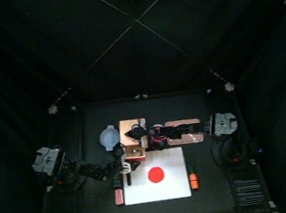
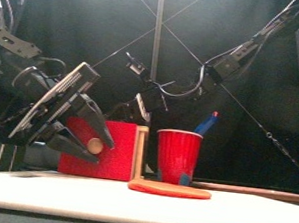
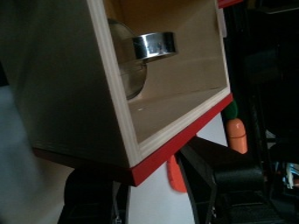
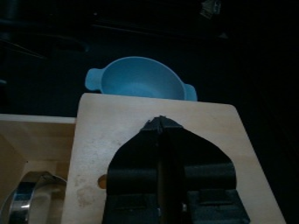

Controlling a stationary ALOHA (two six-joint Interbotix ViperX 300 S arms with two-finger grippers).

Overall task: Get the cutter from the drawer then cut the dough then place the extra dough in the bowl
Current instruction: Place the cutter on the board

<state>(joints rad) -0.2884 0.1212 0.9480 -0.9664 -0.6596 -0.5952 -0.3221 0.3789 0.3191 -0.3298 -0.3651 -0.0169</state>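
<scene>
While the right pincer (image 4: 162, 131), clenched, is resting atop the wooden box (image 4: 216, 140), the left pincer (image 3: 158, 185) is hanging released before the open drawer (image 3: 176, 105) with the cutter (image 3: 153, 45).

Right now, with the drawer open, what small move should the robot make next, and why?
Probably move the right gripper from over the wooden box down toward the cutter: the drawer stands open, the cutter lies bare inside, and the dough lies uncut on the white board.
</scene>
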